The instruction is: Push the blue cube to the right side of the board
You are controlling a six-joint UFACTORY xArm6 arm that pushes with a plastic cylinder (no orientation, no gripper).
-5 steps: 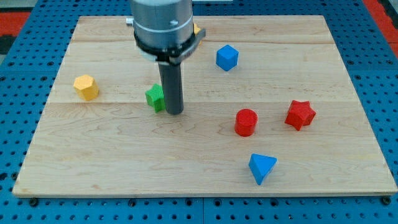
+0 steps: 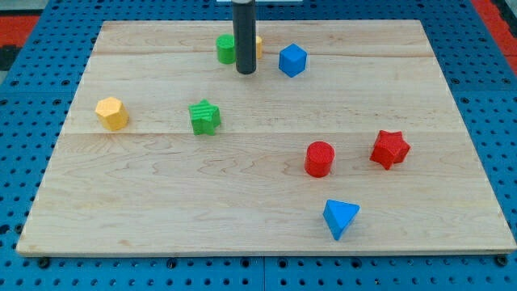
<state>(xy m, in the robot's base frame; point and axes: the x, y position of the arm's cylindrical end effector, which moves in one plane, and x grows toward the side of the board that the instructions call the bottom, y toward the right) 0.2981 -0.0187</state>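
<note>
Blue perforated metal surrounds a pale wooden board (image 2: pixel 266 202) that fills most of the view, with a patch of red showing at each upper corner. Near the board's top edge the dark rod comes down from above, and my tip (image 2: pixel 245 72) rests on the wood a little to the view's left of the blue cube (image 2: pixel 292 60), close beside it but with a narrow strip of bare board between them. The arm carries no gripper, only this rod, so nothing is being clamped or held. Behind the rod, on its left, a green cylinder (image 2: pixel 227 48) stands partly hidden, and a sliver of a yellow block (image 2: pixel 258 44) whose shape cannot be made out peeks out on the rod's right. The blue cube sits in the upper middle of the board, slightly right of centre and well short of the right edge. A green star (image 2: pixel 205 117) lies lower down, left of centre, and a yellow hexagonal block (image 2: pixel 112 113) is far over to the left. To the lower right, a red cylinder (image 2: pixel 320 158) and a red star (image 2: pixel 390 149) sit near each other, and a blue triangular block (image 2: pixel 340 217) lies below them toward the bottom edge.
</note>
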